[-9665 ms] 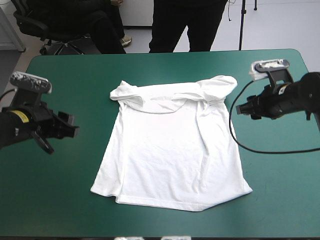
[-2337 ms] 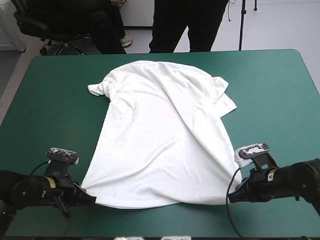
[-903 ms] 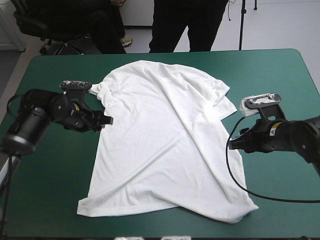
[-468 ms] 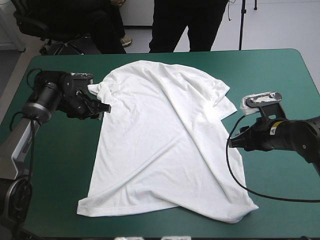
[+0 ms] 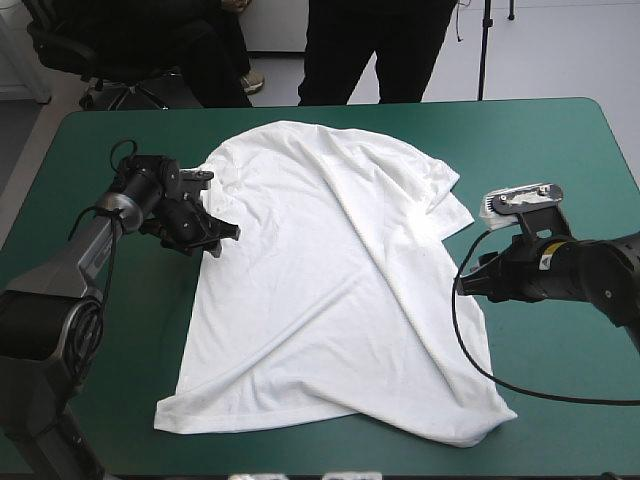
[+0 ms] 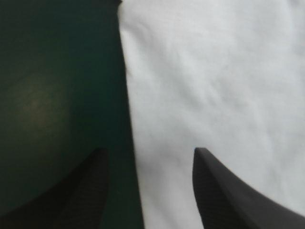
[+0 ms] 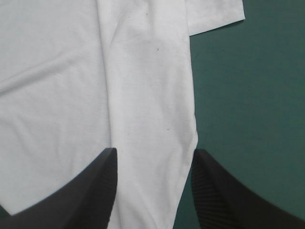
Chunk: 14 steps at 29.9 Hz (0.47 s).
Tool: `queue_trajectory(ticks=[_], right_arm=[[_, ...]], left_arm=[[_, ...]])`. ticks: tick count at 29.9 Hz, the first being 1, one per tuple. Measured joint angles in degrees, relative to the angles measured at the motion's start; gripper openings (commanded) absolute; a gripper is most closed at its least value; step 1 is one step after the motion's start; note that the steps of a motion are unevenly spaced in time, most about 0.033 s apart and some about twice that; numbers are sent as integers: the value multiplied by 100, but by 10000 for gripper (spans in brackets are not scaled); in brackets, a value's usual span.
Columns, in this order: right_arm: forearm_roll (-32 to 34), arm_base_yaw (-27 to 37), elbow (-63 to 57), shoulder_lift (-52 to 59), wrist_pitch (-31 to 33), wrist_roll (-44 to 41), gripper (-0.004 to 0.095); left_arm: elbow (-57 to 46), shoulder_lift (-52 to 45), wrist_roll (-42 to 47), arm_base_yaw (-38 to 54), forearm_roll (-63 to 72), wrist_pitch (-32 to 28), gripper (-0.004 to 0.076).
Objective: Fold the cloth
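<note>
The white T-shirt (image 5: 330, 270) lies spread on the teal-green cover, collar end toward the far edge and hem toward the front, with long creases running across it. My left gripper (image 5: 224, 238) is low at the shirt's left side edge, just below the left sleeve. In the left wrist view that gripper (image 6: 150, 153) stands open, and the T-shirt (image 6: 214, 71) edge runs between its fingers. My right gripper (image 5: 463, 287) sits at the shirt's right side edge below the right sleeve. In its own view it (image 7: 155, 153) is open over the T-shirt (image 7: 71, 86) edge, holding nothing.
The teal-green cover (image 5: 100, 380) shows in wide bands left and right of the shirt and in a narrow strip along the front edge below the hem. The right sleeve (image 7: 214, 14) lies flat ahead of my right gripper.
Earlier both grippers dragged the hem toward the front edge and let go. Just before now my left gripper moved down to the shirt's left side edge. The right arm stayed put.
</note>
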State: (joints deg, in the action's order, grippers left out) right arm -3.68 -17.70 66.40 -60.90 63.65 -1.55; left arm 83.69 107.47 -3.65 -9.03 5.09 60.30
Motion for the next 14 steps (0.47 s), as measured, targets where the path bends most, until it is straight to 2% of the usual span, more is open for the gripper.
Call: queue_trajectory(ticks=[5, 7, 9, 11, 14], right_arm=[[0, 0, 0, 0, -13, -37, 448], [4, 0, 0, 0, -21, -37, 448], [21, 0, 0, 0, -25, -37, 448], [24, 0, 0, -54, -25, -37, 448], [26, 0, 0, -219, -41, -39, 449]], left_arm=[[61, 340, -49, -10, 80, -70, 341], [99, 387, -80, -36, 22, -18, 249], [122, 421, -91, -97, -119, 6, 99], [134, 423, -113, -171, -157, -9, -14], [146, 430, -155, -340, -183, -48, -17]])
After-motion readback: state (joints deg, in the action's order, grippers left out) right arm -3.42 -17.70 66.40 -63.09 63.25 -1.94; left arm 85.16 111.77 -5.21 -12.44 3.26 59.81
